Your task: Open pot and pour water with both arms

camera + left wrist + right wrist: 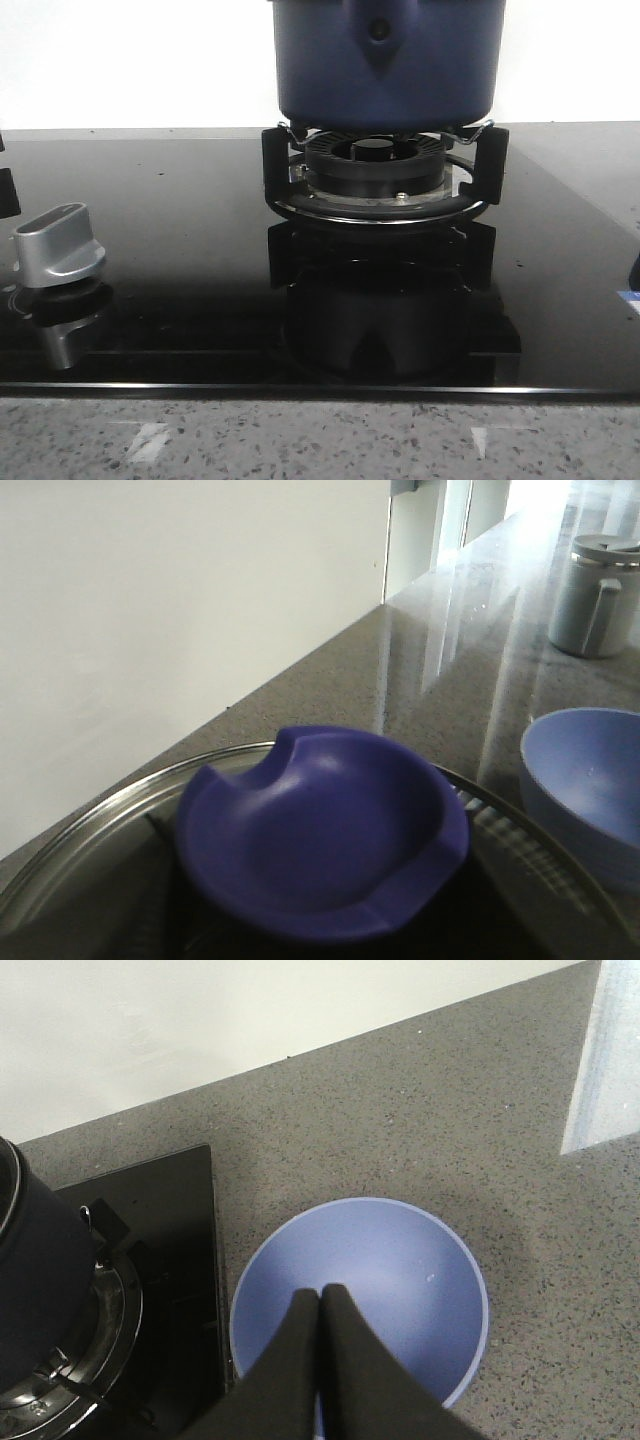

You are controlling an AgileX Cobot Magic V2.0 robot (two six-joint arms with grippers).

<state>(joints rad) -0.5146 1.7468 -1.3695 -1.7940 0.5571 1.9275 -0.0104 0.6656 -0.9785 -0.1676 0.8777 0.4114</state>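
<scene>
The dark navy pot stands on the gas burner, its shield-shaped handle mount facing me; its top is cut off. It also shows in the right wrist view. In the left wrist view the glass lid with its dished blue knob fills the jaw area. My left fingers are hidden under the knob, which sits where they close. My right gripper is shut and empty, hovering over the light blue bowl.
The black glass hob carries a silver control knob at the left. The light blue bowl sits on the speckled counter right of the hob. A steel mug stands farther off. A white wall runs behind.
</scene>
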